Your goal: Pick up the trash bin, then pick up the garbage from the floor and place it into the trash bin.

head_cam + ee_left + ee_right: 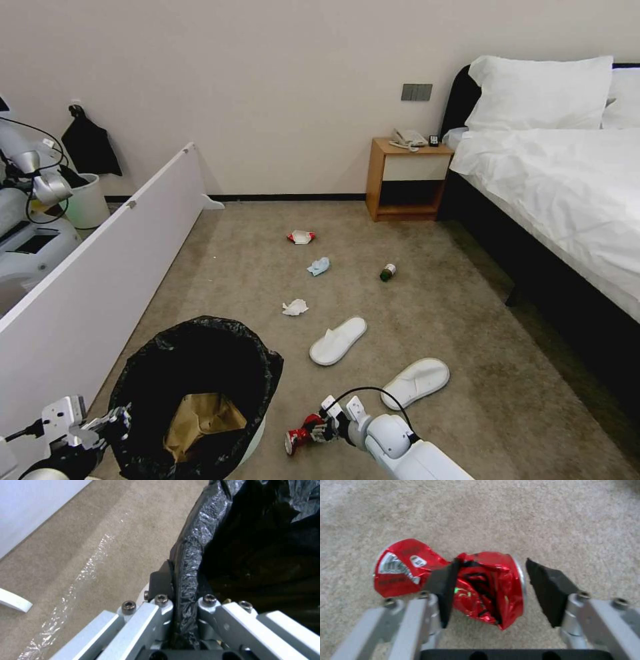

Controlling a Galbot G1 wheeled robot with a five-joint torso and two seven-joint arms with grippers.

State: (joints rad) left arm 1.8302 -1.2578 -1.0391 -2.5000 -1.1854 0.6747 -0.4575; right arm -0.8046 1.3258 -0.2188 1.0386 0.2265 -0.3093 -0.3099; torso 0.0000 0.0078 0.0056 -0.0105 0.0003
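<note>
Carpet is bearing a light, crumpled can [476, 587]; right gripper [486, 592], spread, is straddling one half of it; left gripper [185, 605] is pinching the bin [193, 555] rim.

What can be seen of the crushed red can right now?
The crushed red can is shiny thin metal, badly crumpled and pinched at its middle, with white print on one end and a silver rim at the other. It lies on its side on the carpet, just right of the trash bin. The right gripper straddles one half, fingers open, one pad against the pinched middle.

Black-lined trash bin [193, 393], crushed red can [298, 437] beside
</note>
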